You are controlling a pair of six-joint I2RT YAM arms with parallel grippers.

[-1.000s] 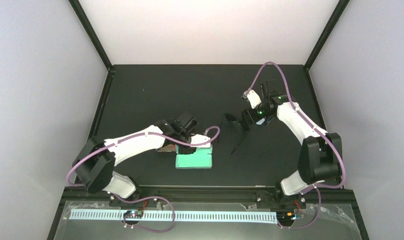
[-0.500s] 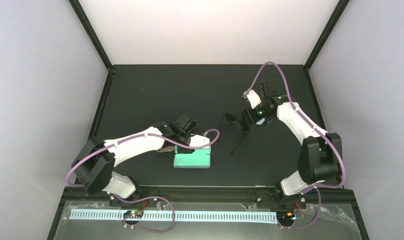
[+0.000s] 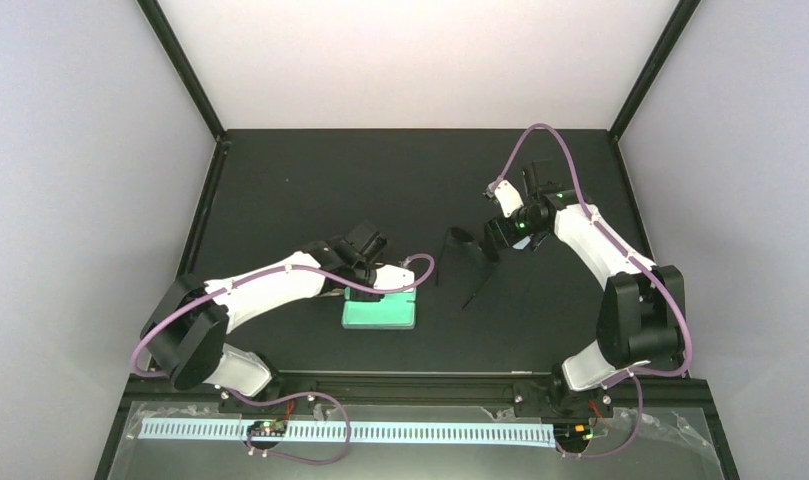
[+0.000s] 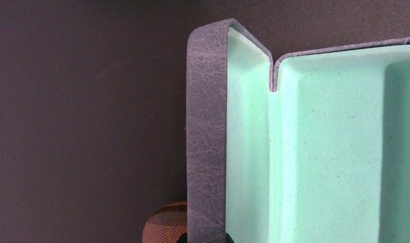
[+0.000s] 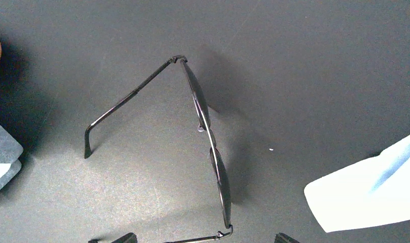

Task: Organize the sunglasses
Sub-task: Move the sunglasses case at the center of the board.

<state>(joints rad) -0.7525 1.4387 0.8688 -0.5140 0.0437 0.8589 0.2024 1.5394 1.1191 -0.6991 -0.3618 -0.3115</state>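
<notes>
Fingers on the left arm are closed. I can't see the tips in the left wrist view, but they look pinched on the wall of the open glasses case. Its mint lining faces up, right below those fingers, with nothing in it. A brown woven-looking thing pokes out just beside the case wall, and I can't tell what it is.

Over to the right, the black sunglasses sit on the bench with both arms unfolded, between the two sets of fingers and apart from the case. The right arm's fingers are spread wide on either side of the near hinge end of the frame and aren't touching it as far as I can see. A pale blue cloth lies off to one side of them.

My read is that this is the move-the-case step, with the right arm waiting. The next move needs the right fingers to drop a bit and close gently on the thin frame. The arms will need folding before it fits in the case.
</notes>
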